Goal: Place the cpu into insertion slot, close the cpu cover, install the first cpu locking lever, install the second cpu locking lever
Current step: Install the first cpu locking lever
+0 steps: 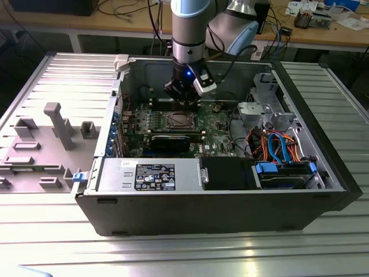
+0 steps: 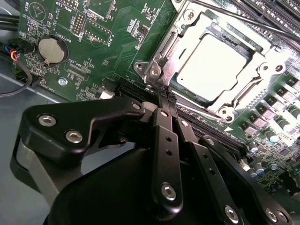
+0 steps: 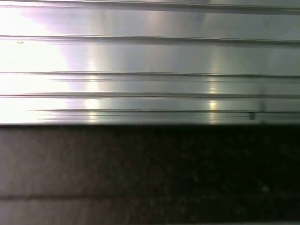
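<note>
Ribbed aluminium table fills the foreground w/ bright glare patches on the slats. Grey plastic fixture tray sits at the exterior view's left. At the back, a wooden workbench runs across, white legs under it, cables & small bits scattered on top. First wrist view: shiny slat surface above a dark band.

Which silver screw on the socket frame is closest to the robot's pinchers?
The corner screw just past the gripper tips; the frame's other screws sit further away.
</note>
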Robot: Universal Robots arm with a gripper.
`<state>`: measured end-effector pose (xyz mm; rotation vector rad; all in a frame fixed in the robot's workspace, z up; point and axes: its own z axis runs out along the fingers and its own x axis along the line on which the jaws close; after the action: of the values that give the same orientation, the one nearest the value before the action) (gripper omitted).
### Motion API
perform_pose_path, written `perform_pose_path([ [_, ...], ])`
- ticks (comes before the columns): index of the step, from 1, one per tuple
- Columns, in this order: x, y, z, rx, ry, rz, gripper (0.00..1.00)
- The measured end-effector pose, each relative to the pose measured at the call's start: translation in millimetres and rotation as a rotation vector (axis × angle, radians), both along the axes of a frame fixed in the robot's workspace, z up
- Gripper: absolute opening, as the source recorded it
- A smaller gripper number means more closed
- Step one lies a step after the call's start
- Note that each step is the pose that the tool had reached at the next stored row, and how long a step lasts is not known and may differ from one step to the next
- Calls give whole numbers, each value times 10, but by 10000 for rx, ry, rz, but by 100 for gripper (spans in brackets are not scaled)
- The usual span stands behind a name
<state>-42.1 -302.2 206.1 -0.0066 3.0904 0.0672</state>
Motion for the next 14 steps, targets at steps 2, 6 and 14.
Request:
perform_pose_path([
  [2, 0, 0, -9, -27, 1, 0, 11],
  [6, 0, 0, -13, -76, 0, -1, 11],
  [14, 0, 0, -28, -161, -1, -1, 11],
])
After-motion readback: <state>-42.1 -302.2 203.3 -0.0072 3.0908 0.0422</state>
